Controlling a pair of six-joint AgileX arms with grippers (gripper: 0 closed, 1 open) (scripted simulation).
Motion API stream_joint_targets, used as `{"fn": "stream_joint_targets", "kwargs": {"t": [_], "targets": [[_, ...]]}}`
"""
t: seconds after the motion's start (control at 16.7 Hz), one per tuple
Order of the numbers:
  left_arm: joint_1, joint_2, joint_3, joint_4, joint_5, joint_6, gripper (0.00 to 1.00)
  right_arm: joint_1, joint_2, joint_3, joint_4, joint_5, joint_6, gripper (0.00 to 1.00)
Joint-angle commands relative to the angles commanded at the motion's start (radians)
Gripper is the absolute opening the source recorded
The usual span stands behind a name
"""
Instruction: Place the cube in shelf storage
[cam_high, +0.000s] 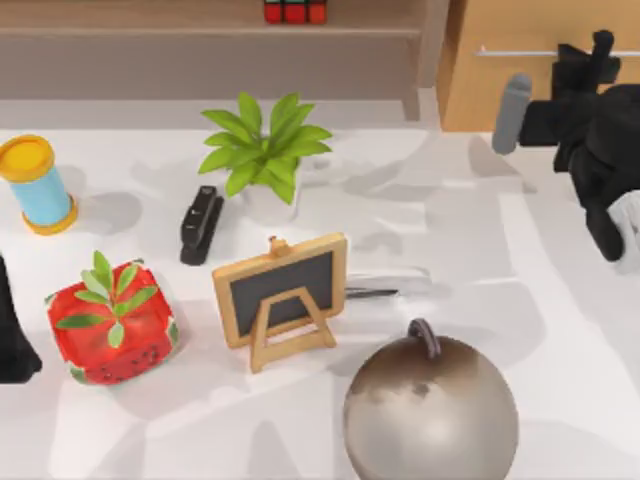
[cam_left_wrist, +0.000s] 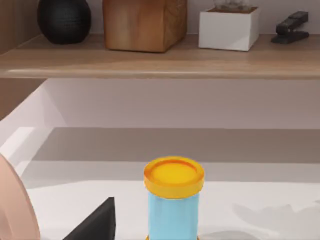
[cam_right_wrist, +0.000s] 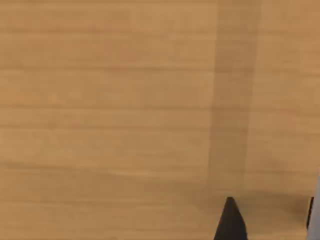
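Observation:
The cube (cam_high: 294, 10) sits on the board of the shelf storage (cam_high: 200, 40) at the back edge of the top view, red stickers showing between black grid lines. No gripper touches it. My right gripper (cam_high: 592, 55) is at the back right, close against the wooden drawer cabinet (cam_high: 520, 70) near its silver handle. In the right wrist view its fingertips (cam_right_wrist: 230, 222) stand apart before the wood panel, open with nothing between them. My left arm (cam_high: 12, 340) is parked at the table's left edge. One dark fingertip (cam_left_wrist: 95, 225) appears in the left wrist view, facing the shelf board (cam_left_wrist: 150, 65).
On the table stand a blue canister with a yellow lid (cam_high: 38, 185), a red strawberry cube (cam_high: 112, 325), a black stapler (cam_high: 200, 225), a potted plant (cam_high: 262, 150), a small chalkboard easel (cam_high: 283, 297) and a large metallic ball (cam_high: 430, 410).

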Motion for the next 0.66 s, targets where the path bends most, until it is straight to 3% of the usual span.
{"fn": "stream_joint_targets", "kwargs": {"t": [0.3,0.66], "targets": [[0.0,0.0,0.0,0.0,0.0,0.0,1.0,0.0,0.0,0.0,0.0,0.0,0.0,0.98],[0.0,0.0,0.0,0.0,0.0,0.0,1.0,0.0,0.0,0.0,0.0,0.0,0.0,1.0]]}}
